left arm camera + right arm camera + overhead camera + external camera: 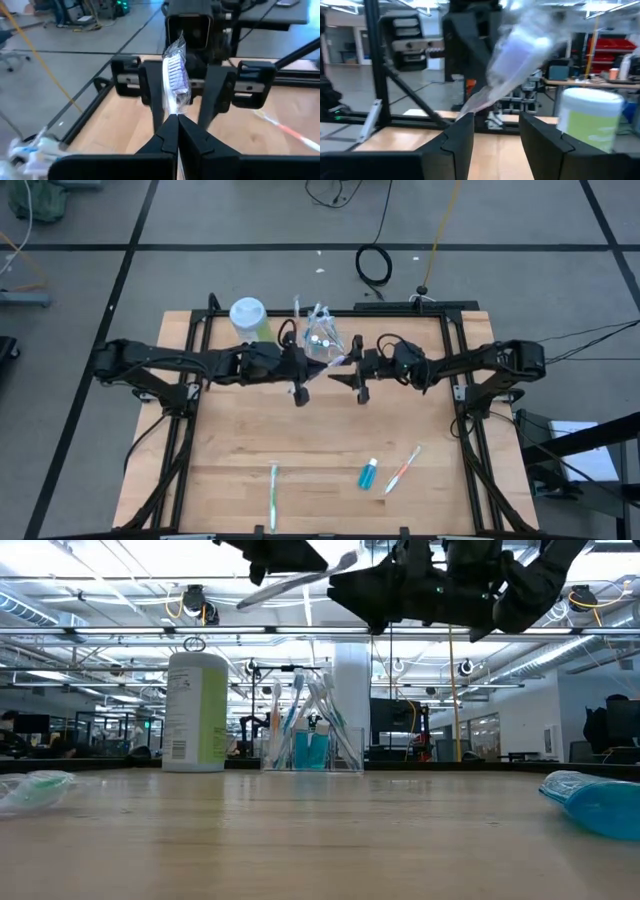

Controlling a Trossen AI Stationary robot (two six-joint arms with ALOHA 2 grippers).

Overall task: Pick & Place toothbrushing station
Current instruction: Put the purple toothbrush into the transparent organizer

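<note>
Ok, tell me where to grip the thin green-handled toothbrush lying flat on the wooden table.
Grip the thin green-handled toothbrush mid-handle, coming straight down and closing across its narrow width: it lies flat and alone on the wooden table. The left end effector is shut on a plastic-wrapped toothbrush mid-table, so the open right end effector seems freer.
</note>
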